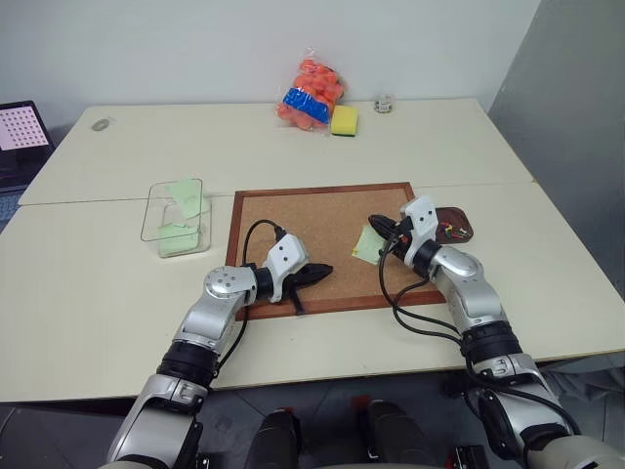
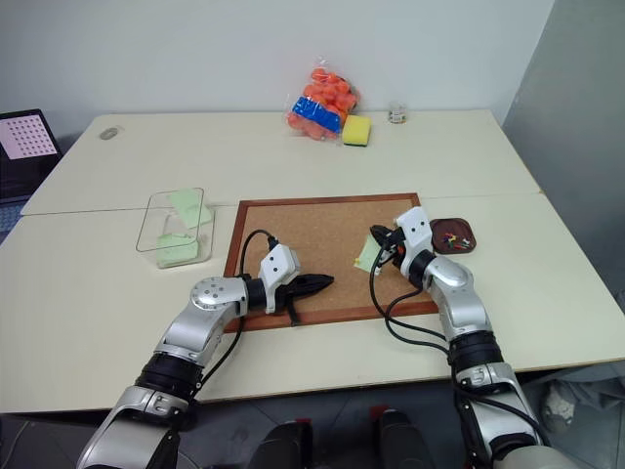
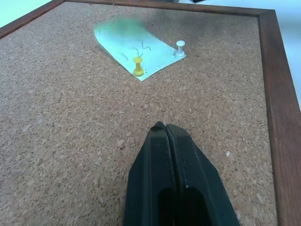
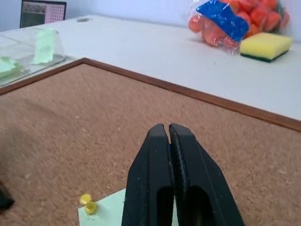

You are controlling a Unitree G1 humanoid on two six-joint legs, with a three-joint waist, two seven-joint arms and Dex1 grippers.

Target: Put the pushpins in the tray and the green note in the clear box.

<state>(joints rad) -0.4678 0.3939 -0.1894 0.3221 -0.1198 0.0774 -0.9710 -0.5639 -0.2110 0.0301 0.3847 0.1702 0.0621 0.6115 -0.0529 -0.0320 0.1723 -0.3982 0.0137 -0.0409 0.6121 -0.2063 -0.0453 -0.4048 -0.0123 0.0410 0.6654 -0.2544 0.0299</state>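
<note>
A pale cream table (image 1: pixel 117 293), made of two tops butted along a seam, stands against a light wall, with a grey panel rising at its right side. On it lies a wood-framed corkboard (image 1: pixel 293 220). The green note (image 1: pixel 367 244) lies on the cork near the board's right edge, with a yellow pushpin (image 3: pixel 138 66) and a white pushpin (image 3: pixel 180 47) standing in it. The tray (image 1: pixel 467 221) sits on the table just beyond the board's right frame, with a few small pins inside. The clear box (image 1: pixel 177 217) stands left of the board, already holding green paper. At the far edge rest a bag of orange balls (image 1: pixel 312 93) and a yellow sponge (image 1: pixel 344 119); a dark screen (image 1: pixel 21 132) shows at the far left. The left gripper (image 1: pixel 322 270) hovers over the cork with fingers pressed together on nothing. The right gripper (image 1: pixel 383 229), also pressed together, is poised above the note.
</note>
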